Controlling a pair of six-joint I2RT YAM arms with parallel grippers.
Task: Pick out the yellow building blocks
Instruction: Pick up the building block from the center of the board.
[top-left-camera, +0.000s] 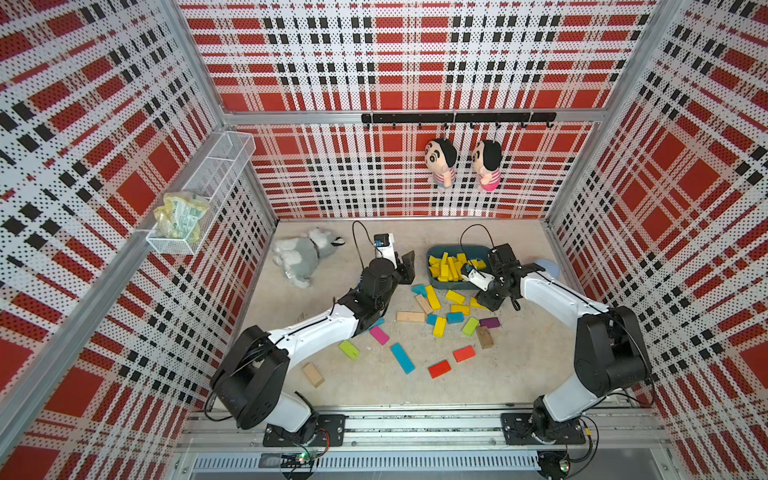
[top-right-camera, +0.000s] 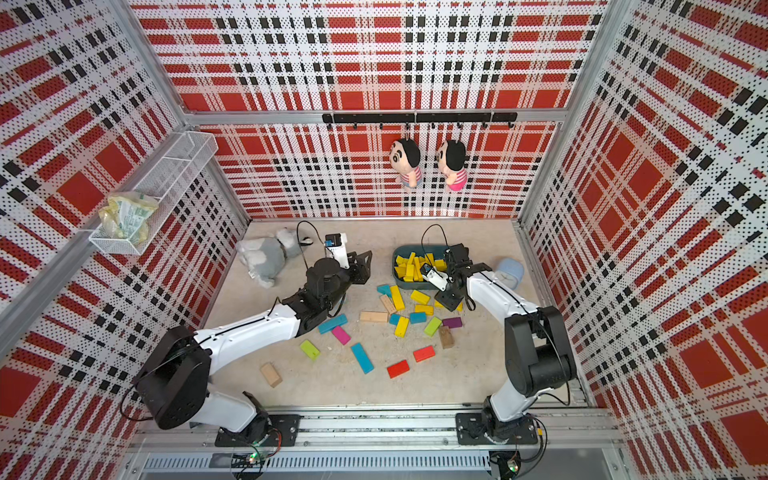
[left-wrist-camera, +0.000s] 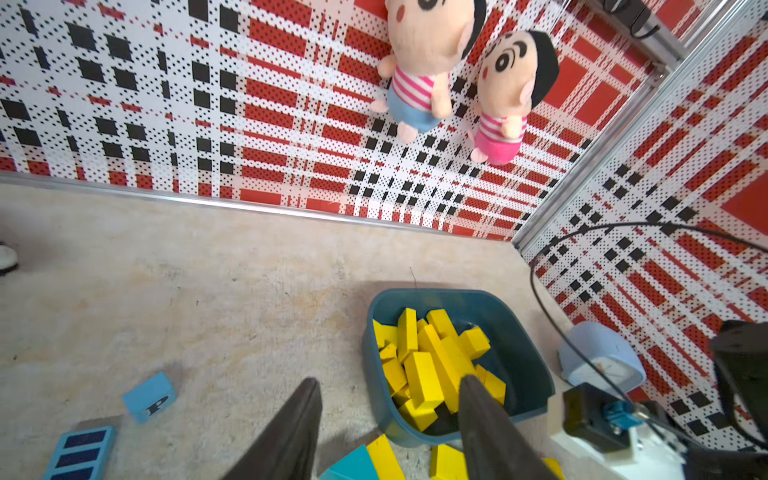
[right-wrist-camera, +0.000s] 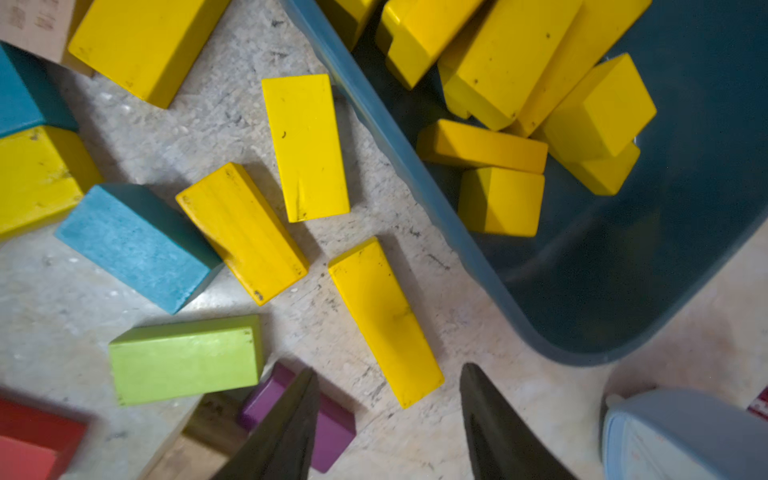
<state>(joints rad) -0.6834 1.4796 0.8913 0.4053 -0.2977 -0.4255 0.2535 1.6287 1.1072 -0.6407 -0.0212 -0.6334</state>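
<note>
Teal bin (left-wrist-camera: 515, 332): back of the tabletop (top-left-camera: 519, 365), holding most of the yellow building blocks (left-wrist-camera: 424, 374) in a heap.
Left gripper (left-wrist-camera: 390, 378): jaws parted, empty, beside the bin.
Right gripper (right-wrist-camera: 388, 368): jaws parted, empty, over the loose pile outside the bin.
Loose yellow bar (right-wrist-camera: 384, 320): nearest, aslant to the jaws, so closing may twist it free.
Lime-green brick (right-wrist-camera: 187, 357), purple block (right-wrist-camera: 332, 419): near one finger, likely snags.

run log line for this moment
left fingers: open, empty | right fingers: open, by yellow block | bin: yellow blocks inside | table: more yellow remains
</note>
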